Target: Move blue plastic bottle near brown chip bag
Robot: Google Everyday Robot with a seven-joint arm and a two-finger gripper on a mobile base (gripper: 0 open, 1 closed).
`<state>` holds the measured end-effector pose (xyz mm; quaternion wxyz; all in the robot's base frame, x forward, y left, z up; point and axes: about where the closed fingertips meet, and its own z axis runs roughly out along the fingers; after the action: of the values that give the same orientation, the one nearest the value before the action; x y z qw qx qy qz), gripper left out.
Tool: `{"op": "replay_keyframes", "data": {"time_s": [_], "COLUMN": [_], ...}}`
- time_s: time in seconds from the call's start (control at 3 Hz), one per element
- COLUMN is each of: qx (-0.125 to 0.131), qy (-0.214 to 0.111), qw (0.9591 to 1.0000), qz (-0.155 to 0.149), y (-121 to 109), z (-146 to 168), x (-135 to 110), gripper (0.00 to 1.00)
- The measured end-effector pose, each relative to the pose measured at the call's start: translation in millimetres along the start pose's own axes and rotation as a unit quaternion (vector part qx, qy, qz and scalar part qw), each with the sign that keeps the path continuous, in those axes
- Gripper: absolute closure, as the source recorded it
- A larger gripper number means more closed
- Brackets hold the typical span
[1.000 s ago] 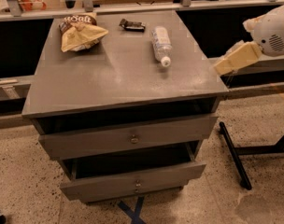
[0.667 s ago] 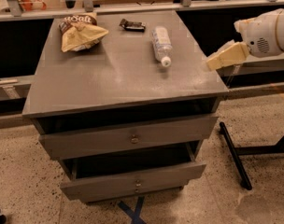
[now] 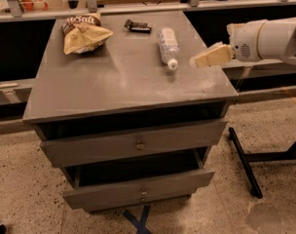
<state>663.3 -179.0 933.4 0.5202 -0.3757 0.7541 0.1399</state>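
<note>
Hovering gripper [image 3: 195, 61] beside one bottle [image 3: 168, 47], one bag [image 3: 83, 34]

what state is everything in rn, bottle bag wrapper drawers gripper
blue plastic bottle, lying on its side, capped, cap toward the front
brown chip bag, lying flat and wrinkled at the back left of the cabinet top
dark wrapper, flat, between bag and bottle
upper drawer, looks slightly ajar
lower drawer, pulled partly out
gripper, above the right edge, just right of the bottle's cap, not touching it
</note>
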Motion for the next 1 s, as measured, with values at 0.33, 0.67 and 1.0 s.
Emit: {"op": "replay_keyframes", "data": {"time_s": [0.33,0.67,1.0], "qx": [0.039,0.048,0.055], "qy": [-0.011,-0.016,-0.005], "qw": [0.9977,0.9969,0.9971], "qz": [0.053,0.060,0.052], "y": [2.4,-1.2,5.7], "z": [18.0,19.8,27.9], "x": [-1.0,-1.5,1.1], "gripper": [0.00,0.00,0.00]}}
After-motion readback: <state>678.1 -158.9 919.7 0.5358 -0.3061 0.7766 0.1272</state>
